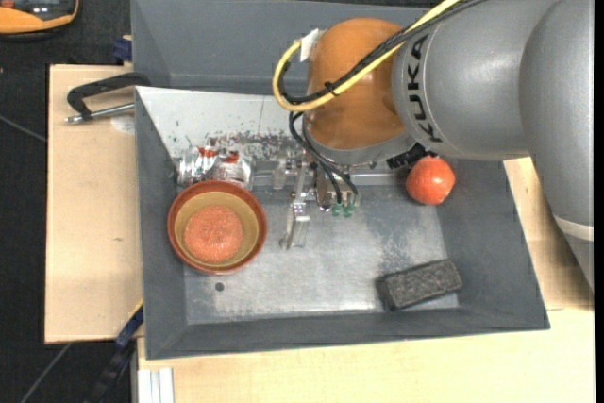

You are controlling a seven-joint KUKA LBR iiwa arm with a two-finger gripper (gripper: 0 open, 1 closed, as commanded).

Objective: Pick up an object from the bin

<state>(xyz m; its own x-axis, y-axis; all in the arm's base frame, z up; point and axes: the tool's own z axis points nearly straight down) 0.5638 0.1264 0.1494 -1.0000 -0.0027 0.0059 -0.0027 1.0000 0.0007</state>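
Overhead, the grey arm [500, 80] reached into the bin [283, 293] from its right side, with a rounded orange cover [351, 85] at the wrist and a yellow cable [279, 80] looping round the cover. Below the cover the gripper [296, 226] pointed down at the bin floor, a little left of the middle. Whether it was released or clenched could not be told, as its metal parts merged with the grey floor beneath them.

Closest to it was an orange bowl [177, 220], standing upright just beside it toward the bin's left side, its inside a paler, grainy orange. A crumpled silvery packet [209, 168] with red markings lay behind the bowl, near the far left corner and just beside the gripper's upper metal parts. The gripper's tip stood over bare floor between the bowl and the middle of the bin.

Well apart, a red-orange ball [430, 181] sat by the right side, partly under the arm. A dark grey oblong block [420, 284] lay toward the near right corner. Dark specks [255, 142] were scattered along the foot of the far wall.
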